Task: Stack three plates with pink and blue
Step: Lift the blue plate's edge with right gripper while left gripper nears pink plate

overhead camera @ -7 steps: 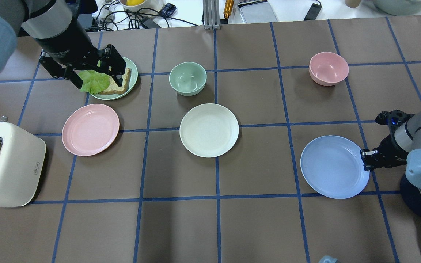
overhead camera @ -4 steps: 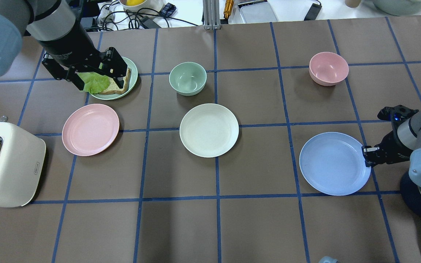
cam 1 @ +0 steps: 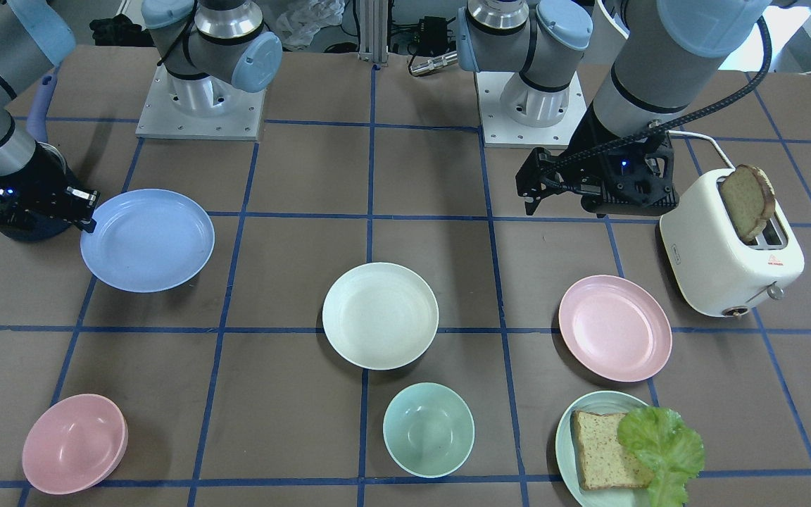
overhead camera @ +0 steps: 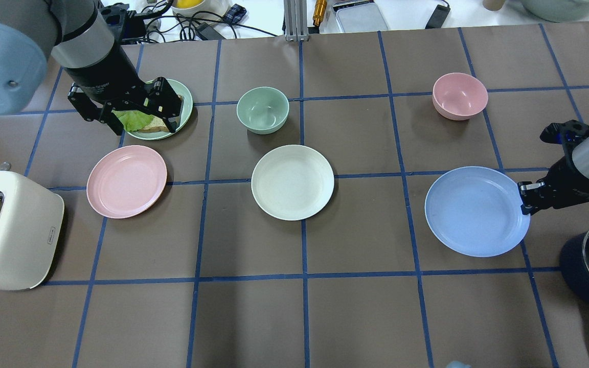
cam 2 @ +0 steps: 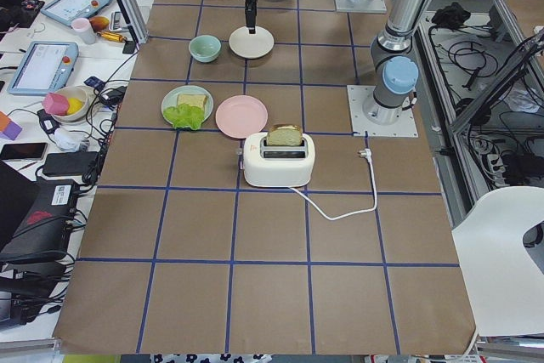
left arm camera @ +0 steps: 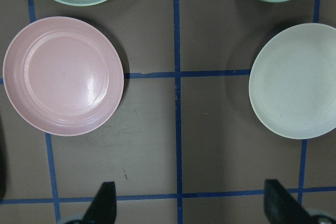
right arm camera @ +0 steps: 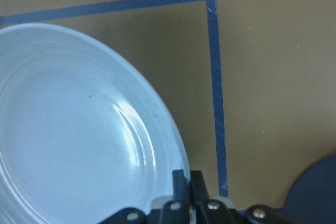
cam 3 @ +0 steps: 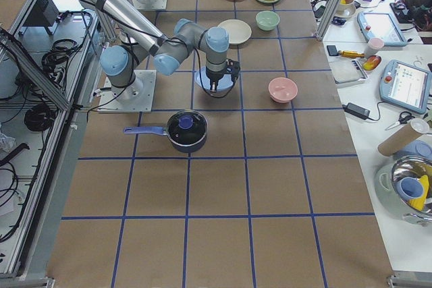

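The light blue plate (overhead camera: 476,211) is at the right, and my right gripper (overhead camera: 524,202) is shut on its right rim. The right wrist view shows the fingers pinched on that rim (right arm camera: 186,182) of the blue plate (right arm camera: 79,129). The cream-white plate (overhead camera: 292,182) lies at the table's middle. The pale pink plate (overhead camera: 126,181) lies at the left. My left gripper (overhead camera: 138,120) is open and empty, hovering high over the bare table between the pink and cream plates. Its wrist view shows the pink plate (left arm camera: 63,74) and the cream plate (left arm camera: 294,80) below the spread fingertips (left arm camera: 105,205).
A mint plate (overhead camera: 184,99) with bread and lettuce sits behind the pink plate. A mint bowl (overhead camera: 263,110) stands behind the cream plate, a pink bowl (overhead camera: 459,95) at the far right. A white toaster (overhead camera: 10,230) stands at the left edge, a dark pot (overhead camera: 588,271) beside the right arm.
My right gripper has carried the blue plate upward and slightly to the right. My left gripper has come down a little over the bare table.
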`<action>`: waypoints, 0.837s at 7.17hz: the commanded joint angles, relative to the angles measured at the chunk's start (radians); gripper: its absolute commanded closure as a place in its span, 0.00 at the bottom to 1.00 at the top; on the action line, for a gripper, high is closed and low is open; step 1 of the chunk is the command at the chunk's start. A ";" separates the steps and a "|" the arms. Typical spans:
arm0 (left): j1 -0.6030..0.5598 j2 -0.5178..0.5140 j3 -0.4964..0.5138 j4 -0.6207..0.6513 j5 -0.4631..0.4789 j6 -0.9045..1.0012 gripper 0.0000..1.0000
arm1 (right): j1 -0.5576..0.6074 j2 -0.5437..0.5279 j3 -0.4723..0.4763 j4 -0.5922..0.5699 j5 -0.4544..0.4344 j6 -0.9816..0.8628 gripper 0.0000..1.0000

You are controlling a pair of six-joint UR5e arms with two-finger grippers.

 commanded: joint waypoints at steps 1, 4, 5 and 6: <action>0.018 -0.005 -0.016 0.001 -0.001 0.001 0.00 | 0.037 0.008 -0.097 0.080 0.021 0.008 1.00; 0.050 -0.052 -0.044 0.004 -0.001 0.024 0.00 | 0.085 0.024 -0.203 0.180 0.023 0.043 1.00; 0.050 -0.072 -0.077 0.073 -0.001 0.050 0.00 | 0.091 0.031 -0.232 0.195 0.024 0.049 1.00; 0.050 -0.104 -0.152 0.164 0.008 0.081 0.00 | 0.111 0.034 -0.251 0.205 0.024 0.086 1.00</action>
